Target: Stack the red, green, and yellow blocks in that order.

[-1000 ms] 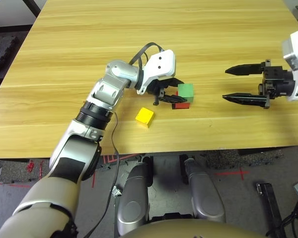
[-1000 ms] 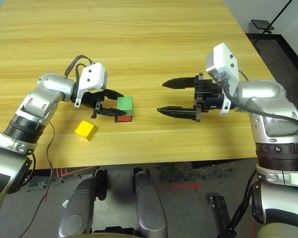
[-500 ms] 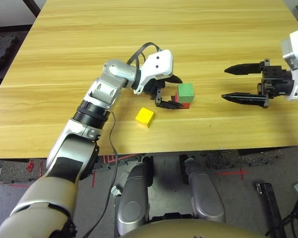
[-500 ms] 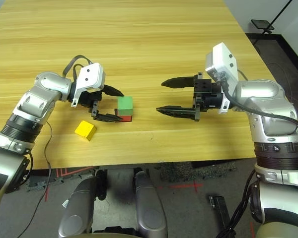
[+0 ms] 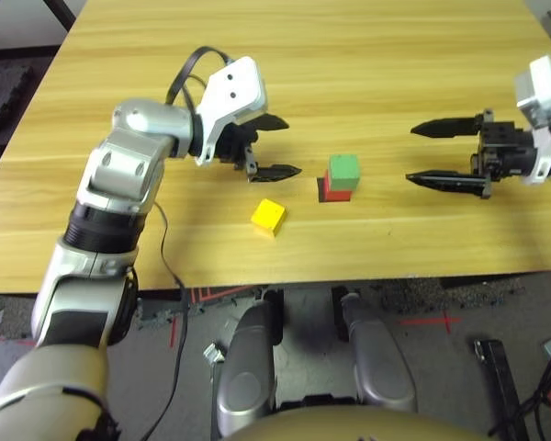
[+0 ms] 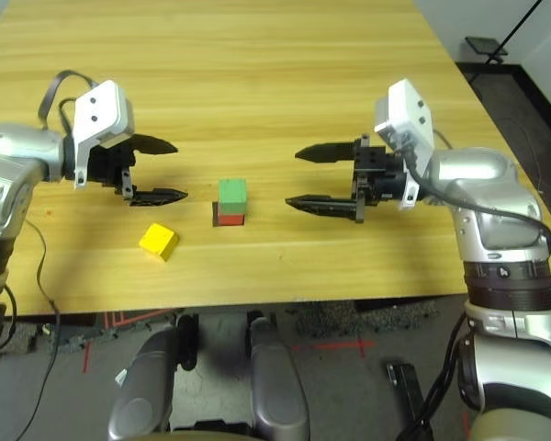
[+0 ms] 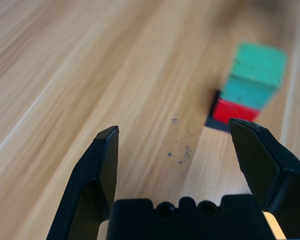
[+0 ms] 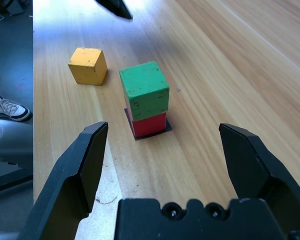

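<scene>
In the left eye view, I have my left gripper (image 5: 281,147) spread and empty at upper centre-left, and my right gripper (image 5: 429,154) spread and empty at upper right. Between them, right of centre, the green block (image 5: 344,171) sits on the red block (image 5: 338,195), over a black square patch (image 5: 321,191). The yellow block (image 5: 268,217) lies on the wooden table (image 5: 367,55) at frame centre.
</scene>
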{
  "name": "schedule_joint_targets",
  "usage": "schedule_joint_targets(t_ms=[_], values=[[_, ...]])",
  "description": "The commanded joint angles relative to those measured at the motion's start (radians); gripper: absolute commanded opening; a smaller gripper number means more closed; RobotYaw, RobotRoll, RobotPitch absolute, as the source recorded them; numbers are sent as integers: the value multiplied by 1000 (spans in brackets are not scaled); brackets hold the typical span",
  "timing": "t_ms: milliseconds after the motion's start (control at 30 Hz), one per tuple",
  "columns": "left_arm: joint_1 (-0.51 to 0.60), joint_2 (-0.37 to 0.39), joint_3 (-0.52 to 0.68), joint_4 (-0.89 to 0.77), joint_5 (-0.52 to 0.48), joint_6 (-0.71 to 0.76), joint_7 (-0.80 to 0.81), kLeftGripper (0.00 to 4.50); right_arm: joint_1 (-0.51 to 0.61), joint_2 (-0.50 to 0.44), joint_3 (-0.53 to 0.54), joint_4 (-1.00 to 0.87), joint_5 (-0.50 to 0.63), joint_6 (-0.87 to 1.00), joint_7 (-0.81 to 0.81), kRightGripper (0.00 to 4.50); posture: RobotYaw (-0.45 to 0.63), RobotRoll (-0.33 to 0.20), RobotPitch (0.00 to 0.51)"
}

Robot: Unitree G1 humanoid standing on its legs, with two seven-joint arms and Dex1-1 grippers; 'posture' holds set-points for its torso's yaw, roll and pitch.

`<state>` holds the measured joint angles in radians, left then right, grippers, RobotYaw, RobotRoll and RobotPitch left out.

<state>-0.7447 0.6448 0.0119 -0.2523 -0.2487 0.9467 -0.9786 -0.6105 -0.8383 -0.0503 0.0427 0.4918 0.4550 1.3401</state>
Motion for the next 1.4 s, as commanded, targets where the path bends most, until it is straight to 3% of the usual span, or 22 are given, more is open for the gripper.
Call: schedule_joint_targets(t_ms=[33,233,400,600,733,1400], values=[[75,-2,60,-216,-103,224,73,4461,15,11,0,-10,5,-10,-6,4500,267,147,284],[180,53,100,-373,-196,369,139,4461,-4,54,21,24,-8,-30,-9,4500,304,164,277],[241,120,83,-439,-213,428,210,4461,-14,76,31,47,-18,-44,-7,4500,322,170,272],[297,109,90,-508,-286,540,258,4461,-36,86,41,88,-27,-62,0,4500,342,177,264],[273,69,80,-505,-300,578,313,4461,-57,102,52,124,-40,-85,2,4500,346,184,263],[230,34,16,-472,-333,651,421,4461,-66,132,53,151,-50,-113,5,4500,356,197,272]])
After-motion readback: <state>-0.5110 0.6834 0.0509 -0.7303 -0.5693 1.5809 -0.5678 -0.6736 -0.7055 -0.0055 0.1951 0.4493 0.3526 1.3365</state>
